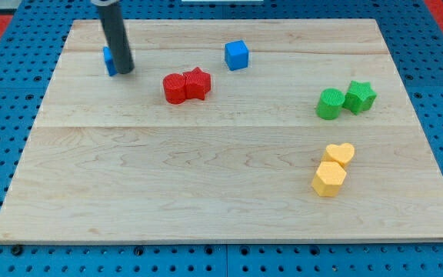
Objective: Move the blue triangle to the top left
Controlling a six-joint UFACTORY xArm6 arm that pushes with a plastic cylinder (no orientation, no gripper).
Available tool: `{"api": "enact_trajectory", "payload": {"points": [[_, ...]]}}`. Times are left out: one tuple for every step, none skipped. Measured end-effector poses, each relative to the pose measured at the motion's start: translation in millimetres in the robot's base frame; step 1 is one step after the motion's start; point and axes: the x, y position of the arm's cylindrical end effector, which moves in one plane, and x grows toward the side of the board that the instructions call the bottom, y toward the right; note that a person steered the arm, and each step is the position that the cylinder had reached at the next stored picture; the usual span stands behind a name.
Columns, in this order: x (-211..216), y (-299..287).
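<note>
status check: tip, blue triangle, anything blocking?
My tip on the view's right side of the blue triangle block, rod hiding most of it. Triangle in the wooden board's top-left area. Nothing between it and the corner.

One camera — raised at the wooden board [206, 192]'s bottom edge, looking down obliquely — whole board framed.

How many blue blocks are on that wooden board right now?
2. A blue cube sits near the view's top centre. The blue triangle is toward the top left, mostly hidden behind the rod; my tip is against its right side.
</note>
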Motion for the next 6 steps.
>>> {"api": "enact_trajectory", "payload": {"points": [[-42, -51], [-46, -57], [-9, -39], [-7, -122], [-22, -123], [-53, -115]]}}
